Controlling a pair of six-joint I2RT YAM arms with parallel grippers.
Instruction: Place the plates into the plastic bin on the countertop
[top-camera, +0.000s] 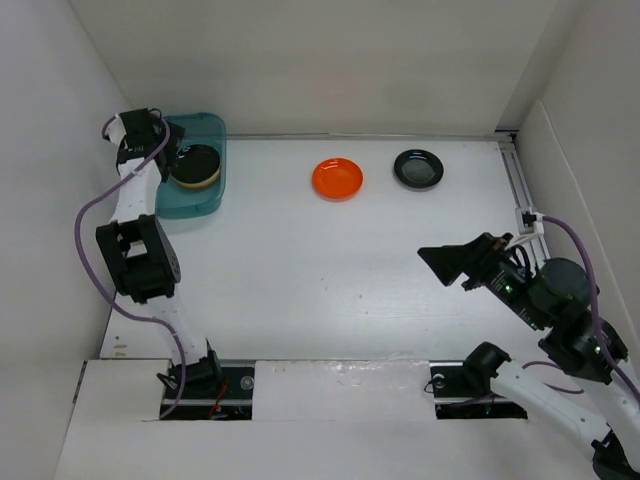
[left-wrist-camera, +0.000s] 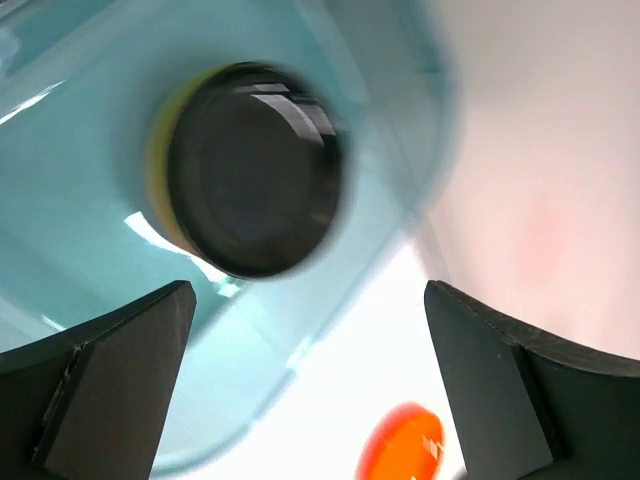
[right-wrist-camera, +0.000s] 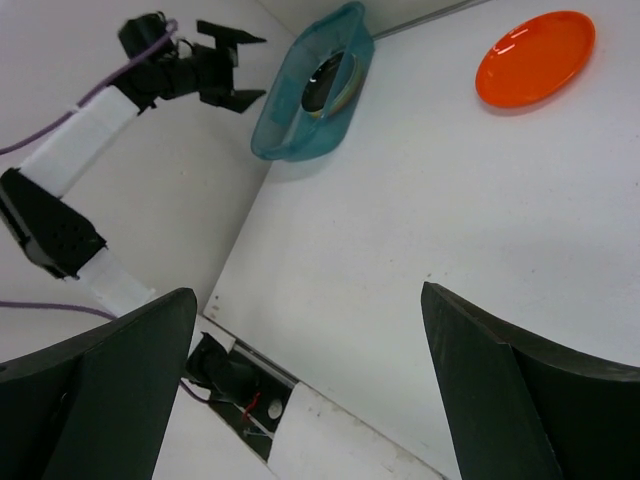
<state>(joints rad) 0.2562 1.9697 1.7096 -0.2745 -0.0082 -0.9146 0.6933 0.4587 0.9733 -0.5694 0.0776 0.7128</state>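
Plates (top-camera: 196, 165) stacked, glossy black topmost, in translucent bin (top-camera: 208, 200); left fingers (left-wrist-camera: 110, 385), right fingers (right-wrist-camera: 100, 395) apart.

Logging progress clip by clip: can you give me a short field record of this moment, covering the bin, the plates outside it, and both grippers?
bin: far left corner of the countertop
in bin: stack of plates, black on top; count unclear
outside bin: orange plate and black plate, apart, near the far wall
left gripper: open, empty, over the bin
right gripper: open, empty, above the right side
left to do: two plates
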